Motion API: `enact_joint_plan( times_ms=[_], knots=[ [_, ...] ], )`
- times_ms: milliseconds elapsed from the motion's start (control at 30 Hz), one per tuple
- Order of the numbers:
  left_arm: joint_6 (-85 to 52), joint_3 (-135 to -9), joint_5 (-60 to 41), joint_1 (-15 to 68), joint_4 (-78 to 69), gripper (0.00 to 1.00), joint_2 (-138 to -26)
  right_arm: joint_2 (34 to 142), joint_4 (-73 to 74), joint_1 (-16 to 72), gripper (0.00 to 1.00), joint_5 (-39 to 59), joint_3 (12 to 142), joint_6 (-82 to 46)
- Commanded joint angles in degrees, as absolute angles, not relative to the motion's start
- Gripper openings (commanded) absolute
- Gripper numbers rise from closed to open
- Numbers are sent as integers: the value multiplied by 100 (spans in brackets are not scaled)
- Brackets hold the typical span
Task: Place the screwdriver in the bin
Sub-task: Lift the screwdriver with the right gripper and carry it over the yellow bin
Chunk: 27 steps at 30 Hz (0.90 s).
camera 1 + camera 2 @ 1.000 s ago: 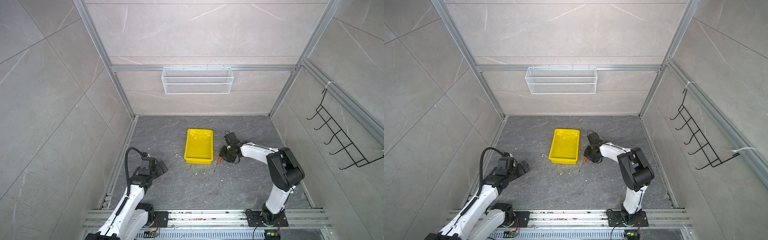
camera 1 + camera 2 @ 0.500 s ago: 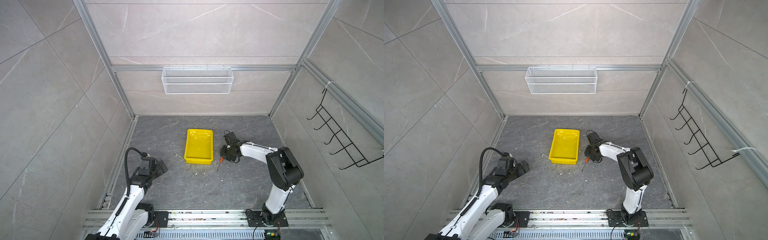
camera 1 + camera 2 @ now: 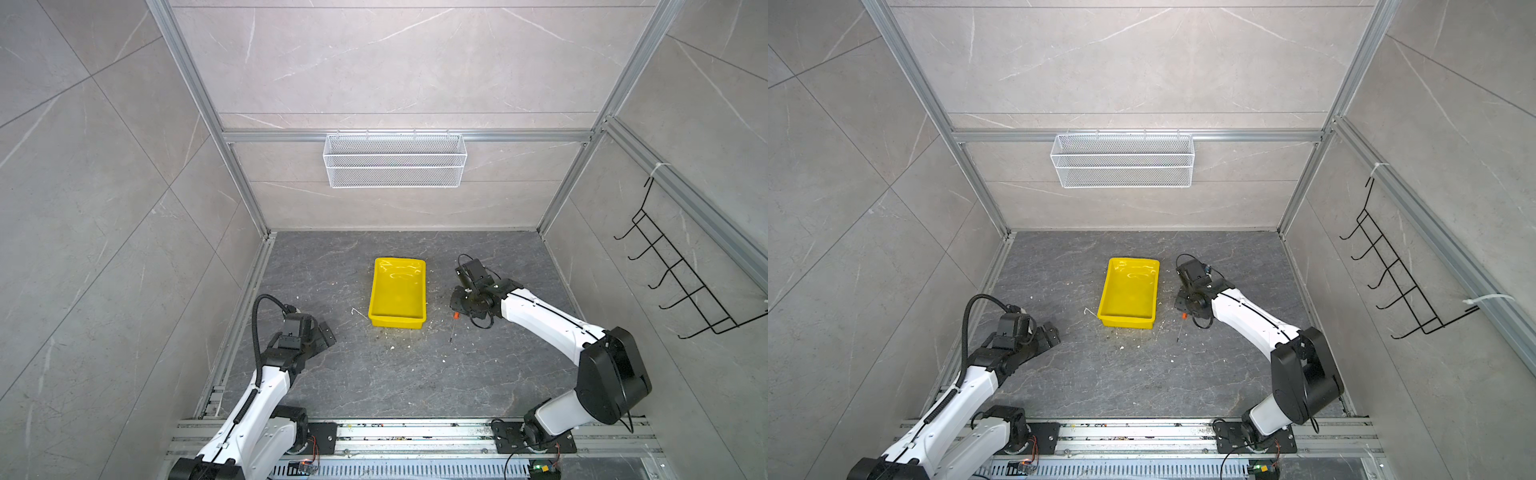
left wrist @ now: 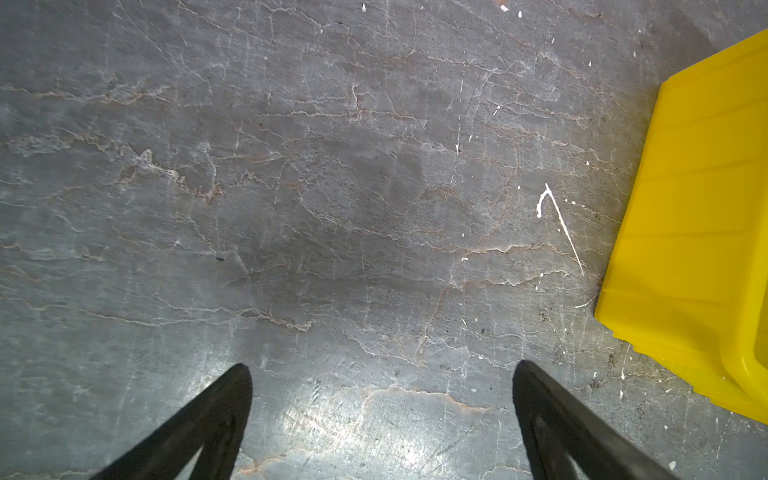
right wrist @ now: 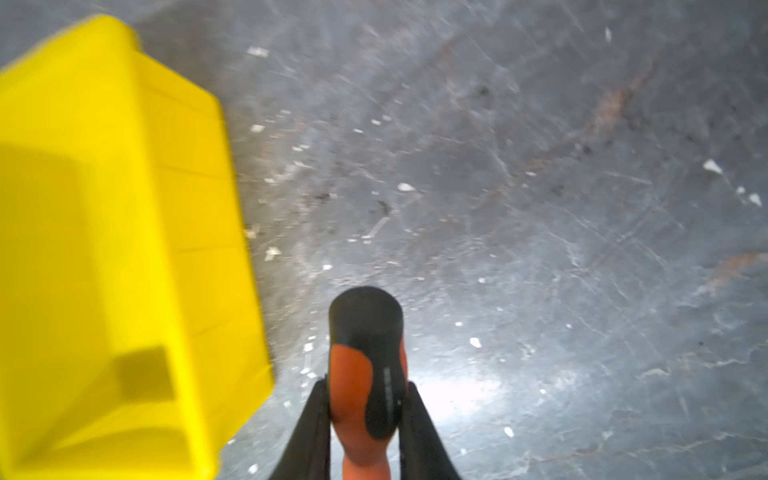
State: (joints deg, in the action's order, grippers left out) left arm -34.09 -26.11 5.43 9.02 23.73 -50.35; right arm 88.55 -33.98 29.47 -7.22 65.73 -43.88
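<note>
Since everything stood on the grey stone floor, places are given by its edges. Near the middle of it sat the bin, empty in both top views, its long sides running from the front edge toward the back edge.

Well apart from the bin, toward the front-left corner, the left gripper hovered low with its jaws spread wide and nothing between them. Its wrist view caught only a corner of the bin.

Just beside the bin's right long side, the right gripper was clamped narrow on the handle of the screwdriver. The black cap stuck out beyond the fingertips.

In a top view the screwdriver showed below the gripper as a spot of orange. Its thin shaft ran toward the front edge, roughly parallel to the bin's long sides. Whether the tip touched the floor could not be told.

The bin therefore lay to the left of the held tool, with the rim between them. The next move looked like a short sideways carry over that rim by the right arm, the nearer one. With the two long axes nearly aligned, little turning seemed needed.
</note>
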Motion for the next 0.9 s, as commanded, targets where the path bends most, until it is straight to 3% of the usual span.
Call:
enact_joint_plan(
  times_ms=[0, 200, 500, 867],
  knots=[
    [-3428, -2743, 457, 881, 2277, 100, -5055, 9039, -3714, 3267, 16, -1002, 7196, -4269],
    [-3404, -2718, 346, 880, 2300, 100, -4997, 9998, -3678, 3770, 16, -1208, 8398, -4166],
    [-3366, -2677, 255, 879, 2226, 100, -4882, 11994, -4108, 3920, 16, -744, 10419, -4389],
    [-3298, -2744, 175, 881, 2144, 100, -5076, 13098, -4402, 3930, 18, -351, 11230, -4565]
  ],
)
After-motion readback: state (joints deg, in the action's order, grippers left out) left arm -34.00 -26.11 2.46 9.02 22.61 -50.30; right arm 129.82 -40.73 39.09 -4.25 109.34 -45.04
